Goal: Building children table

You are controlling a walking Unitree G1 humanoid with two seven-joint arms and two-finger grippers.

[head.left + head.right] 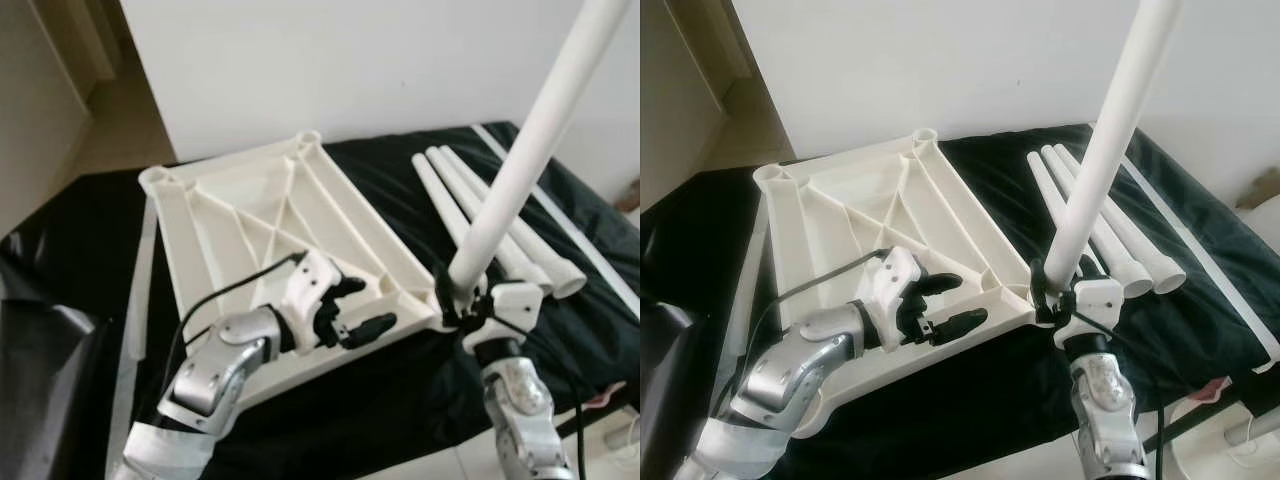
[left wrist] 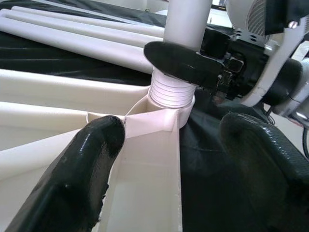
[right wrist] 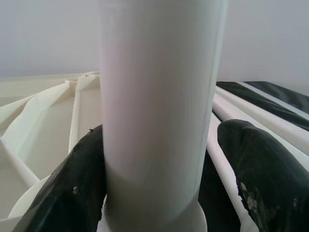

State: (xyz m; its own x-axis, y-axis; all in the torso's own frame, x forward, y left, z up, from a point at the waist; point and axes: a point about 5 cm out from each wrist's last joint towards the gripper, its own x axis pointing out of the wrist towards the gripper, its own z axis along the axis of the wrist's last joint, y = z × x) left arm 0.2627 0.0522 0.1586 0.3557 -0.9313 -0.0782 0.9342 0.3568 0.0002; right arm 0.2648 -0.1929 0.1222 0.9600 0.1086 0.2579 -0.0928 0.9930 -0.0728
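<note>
Right gripper (image 1: 462,292) open around the upright table leg (image 1: 530,150) just above its ribbed, threaded end, which sits in the corner socket (image 2: 173,104) at the tabletop's 4 o'clock corner. Left gripper (image 1: 350,308) fingers apart, hovering above the near edge of the inverted tabletop (image 1: 270,215). One tabletop: cream plastic, rectangular, diagonal ribs underneath, round sockets at corners. Three spare legs (image 1: 480,215), smooth white tubes, lie side by side at 2 o'clock on the black cloth (image 1: 400,380).
</note>
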